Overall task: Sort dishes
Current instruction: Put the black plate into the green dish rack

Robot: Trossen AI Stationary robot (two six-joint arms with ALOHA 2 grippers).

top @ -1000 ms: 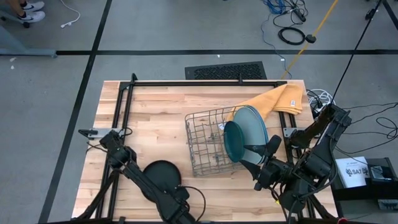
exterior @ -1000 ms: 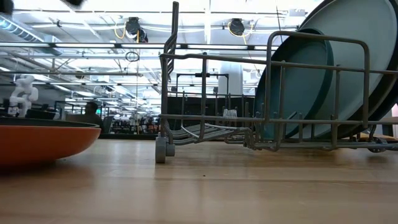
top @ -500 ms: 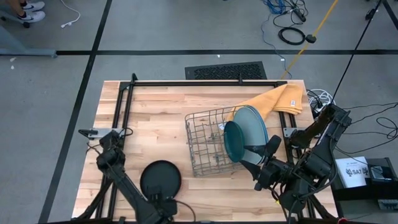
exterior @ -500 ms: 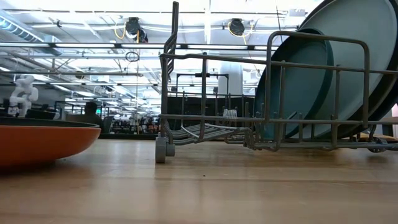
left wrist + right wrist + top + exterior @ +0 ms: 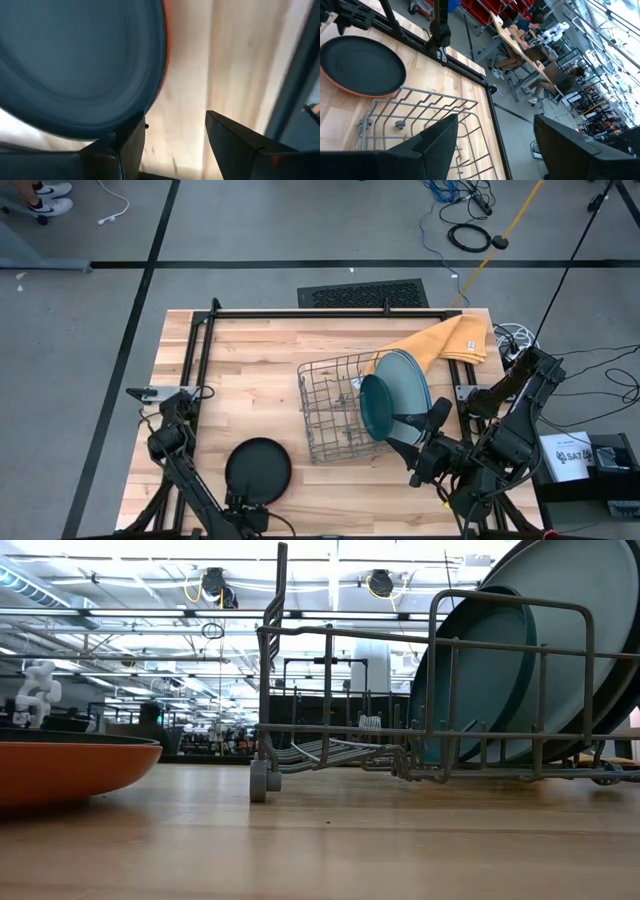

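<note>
Black plate tops one orange plate; three stand racked; both claws released.

A black plate lay flat on an orange one. A teal plate and bigger plates stood on edge.

orange-red plate cut off – left pincer part open

I count one wire dish rack and one yellow-orange cloth. Propped in and against the rack are one dark teal plate and what I read as three larger plates, edges overlapping. A stack of two sits apart: black plate on orange-red plate.
</note>
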